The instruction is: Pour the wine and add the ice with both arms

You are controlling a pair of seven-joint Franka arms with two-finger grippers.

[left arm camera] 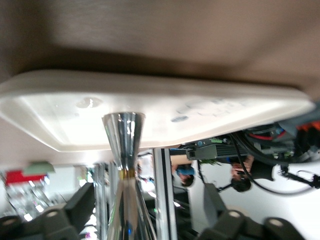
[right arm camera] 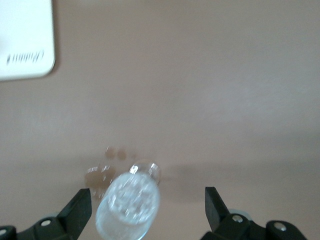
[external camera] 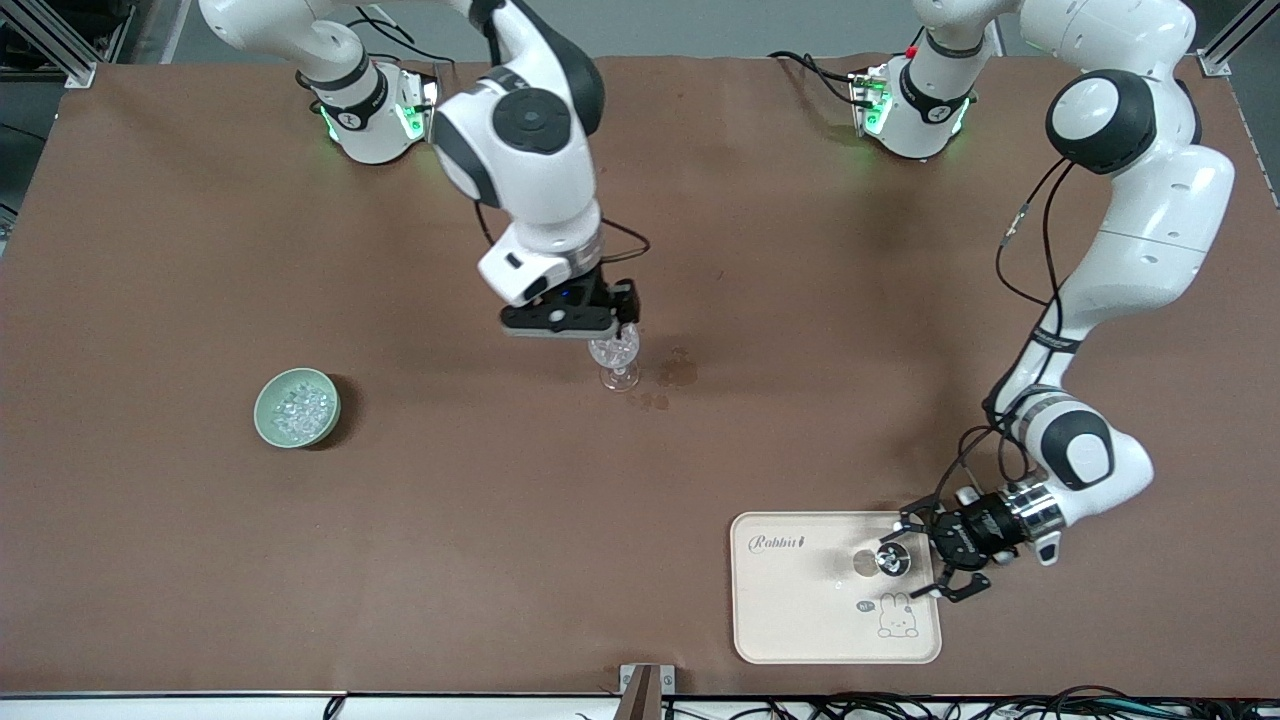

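A clear stemmed glass [external camera: 617, 355] stands mid-table with ice [right arm camera: 131, 196] in its cup. My right gripper [external camera: 603, 334] hangs well above it, open, and the cup sits below its black fingers [right arm camera: 79, 209]. A green bowl [external camera: 270, 392] toward the right arm's end holds more ice [external camera: 300, 410]. My left gripper [external camera: 917, 560] is low over the cream tray [external camera: 800, 620], open around an upright shiny metal jigger [left arm camera: 124, 145]. Its fingers [left arm camera: 82, 202] stand clear of the metal. Wine is out of view.
Small brown stains [external camera: 680, 372] mark the table beside the glass. The tray [right arm camera: 25, 45] lies near the table's front edge toward the left arm's end. A round wet mark [external camera: 865, 563] shows on it beside the jigger.
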